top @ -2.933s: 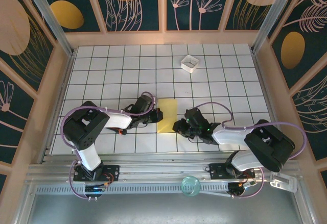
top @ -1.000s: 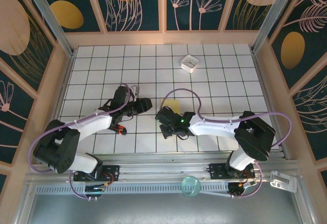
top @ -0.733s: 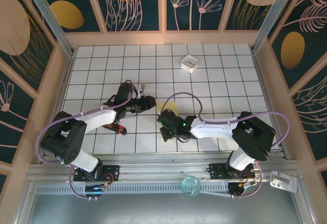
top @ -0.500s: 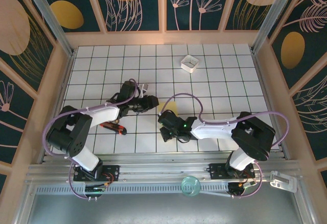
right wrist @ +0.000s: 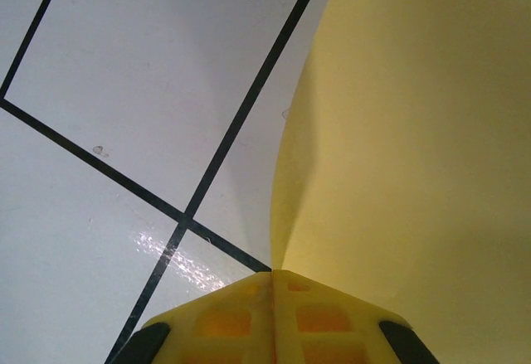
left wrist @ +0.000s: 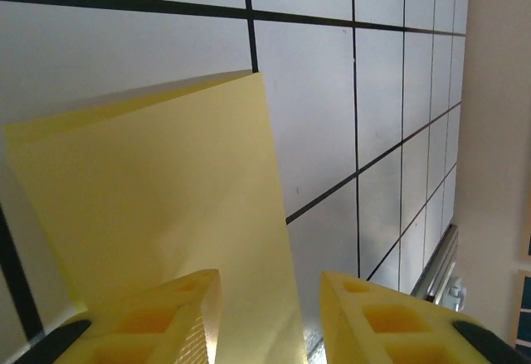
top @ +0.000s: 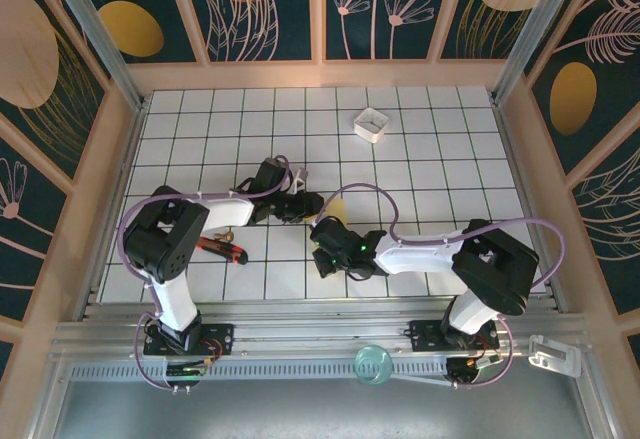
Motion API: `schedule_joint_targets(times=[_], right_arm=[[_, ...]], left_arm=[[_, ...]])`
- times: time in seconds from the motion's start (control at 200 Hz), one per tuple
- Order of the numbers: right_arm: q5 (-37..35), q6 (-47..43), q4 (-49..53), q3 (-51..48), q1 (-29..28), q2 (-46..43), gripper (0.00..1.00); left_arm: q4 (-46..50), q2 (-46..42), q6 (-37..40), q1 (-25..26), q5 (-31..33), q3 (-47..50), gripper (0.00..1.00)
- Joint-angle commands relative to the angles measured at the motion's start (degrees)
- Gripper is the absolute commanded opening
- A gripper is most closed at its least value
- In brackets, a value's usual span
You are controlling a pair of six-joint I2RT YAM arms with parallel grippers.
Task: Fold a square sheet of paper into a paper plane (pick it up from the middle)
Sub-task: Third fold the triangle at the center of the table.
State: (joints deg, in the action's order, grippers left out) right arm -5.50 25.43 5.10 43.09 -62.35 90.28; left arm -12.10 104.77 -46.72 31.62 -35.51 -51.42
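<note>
The square sheet of paper (top: pixel 337 202) is plain yellow and folded into a narrower piece, lifted at the table's middle. My right gripper (top: pixel 322 231) is shut on its near edge; in the right wrist view the sheet (right wrist: pixel 415 132) rises from between the closed jaws of that gripper (right wrist: pixel 274 274). My left gripper (top: pixel 305 205) is at the sheet's left side. In the left wrist view its jaws stand apart, one finger over the paper (left wrist: pixel 166 198) and the paper's edge running through the gap of the gripper (left wrist: pixel 267 279). The paper plane is out of view.
A small white square box (top: pixel 371 124) stands at the back right. A red-handled tool (top: pixel 220 247) lies on the tiles beside the left arm. A teal round object (top: pixel 374 363) sits on the front rail. Wooden walls ring the gridded table (top: pixel 450 179).
My left gripper has slid right to the sheet's left edge and narrowed its jaws. My right gripper has stayed in place, shut on the paper.
</note>
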Motion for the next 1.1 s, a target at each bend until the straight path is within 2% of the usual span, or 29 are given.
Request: schedule_joint_targets(times=[0.0, 0.776, 1.096], right_arm=[[-0.62, 0.68, -1.27, -1.18, 0.47, -0.63, 0.07], [4.27, -3.52, -6.28, -5.68, 3.28, -5.06, 0.16], [6.98, -4.85, -9.60, -8.06, 4.33, -5.83, 0.18]], left_arm=[[3.91, 2.19, 3.20, 0.13, 0.70, -1.43, 0.36], [8.52, 8.50, 10.27, 0.17, 0.44, -3.94, 0.33], [11.65, 11.48, 13.92, 0.64, 0.28, -8.59, 0.31]])
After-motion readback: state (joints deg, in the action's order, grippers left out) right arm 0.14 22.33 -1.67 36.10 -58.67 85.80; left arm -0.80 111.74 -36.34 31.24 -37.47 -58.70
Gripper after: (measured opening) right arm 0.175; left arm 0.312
